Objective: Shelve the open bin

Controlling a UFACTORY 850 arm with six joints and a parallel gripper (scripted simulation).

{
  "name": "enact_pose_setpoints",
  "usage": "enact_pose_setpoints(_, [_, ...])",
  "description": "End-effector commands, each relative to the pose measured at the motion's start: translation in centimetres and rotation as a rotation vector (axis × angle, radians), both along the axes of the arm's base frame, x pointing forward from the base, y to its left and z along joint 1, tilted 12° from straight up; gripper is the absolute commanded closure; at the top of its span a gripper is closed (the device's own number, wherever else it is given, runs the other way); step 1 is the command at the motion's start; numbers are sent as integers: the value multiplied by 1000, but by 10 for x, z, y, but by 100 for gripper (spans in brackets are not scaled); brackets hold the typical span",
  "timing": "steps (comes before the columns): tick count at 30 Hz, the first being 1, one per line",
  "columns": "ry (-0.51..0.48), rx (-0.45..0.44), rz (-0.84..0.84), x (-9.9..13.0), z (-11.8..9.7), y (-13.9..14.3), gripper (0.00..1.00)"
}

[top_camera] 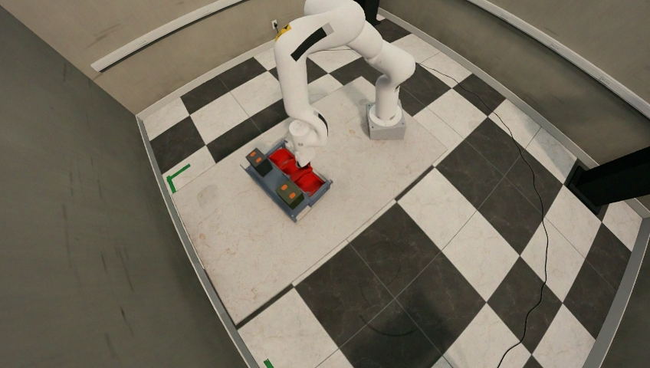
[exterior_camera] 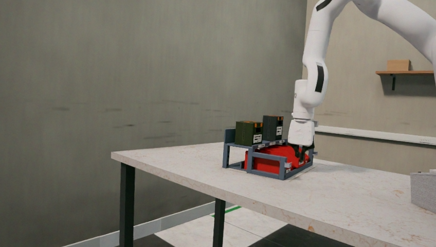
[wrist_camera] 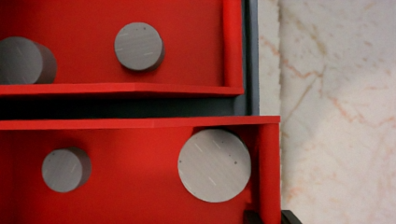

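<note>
A blue-grey shelf frame (top_camera: 296, 214) (exterior_camera: 226, 150) (wrist_camera: 251, 56) stands on the marble table (top_camera: 237, 246) (exterior_camera: 336, 189). Red bins sit side by side under its low top board. My gripper (top_camera: 303, 162) (exterior_camera: 301, 155) (wrist_camera: 263, 217) reaches down at the shelf's side nearest the arm's base and is shut on the end wall of one red bin (top_camera: 298, 177) (wrist_camera: 131, 187). This bin holds a large grey cylinder (wrist_camera: 215, 165) and a small one (wrist_camera: 66, 169). Its gripped end sticks out past the shelf's bar, further than the neighbouring red bin (top_camera: 279, 157) (wrist_camera: 187, 28), which holds two grey cylinders.
Two dark boxes (top_camera: 259, 162) (top_camera: 289, 193) (exterior_camera: 249, 133) (exterior_camera: 272, 126) stand on the shelf's top board. The arm's base pedestal (top_camera: 385, 125) is at the far side of the table.
</note>
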State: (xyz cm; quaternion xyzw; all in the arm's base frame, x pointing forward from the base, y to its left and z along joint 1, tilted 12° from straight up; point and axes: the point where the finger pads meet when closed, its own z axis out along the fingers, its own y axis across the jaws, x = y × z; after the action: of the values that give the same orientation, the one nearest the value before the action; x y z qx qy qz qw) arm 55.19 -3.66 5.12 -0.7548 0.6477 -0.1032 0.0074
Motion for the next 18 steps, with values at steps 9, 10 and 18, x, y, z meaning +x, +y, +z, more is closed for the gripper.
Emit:
enact_pose_setpoints(9, [-1, 0, 0, 11, 2, 2, 100])
enact_pose_setpoints(10, [-1, 0, 0, 11, 2, 2, 100])
enact_pose_setpoints(18, [-1, 0, 0, 11, 2, 2, 100])
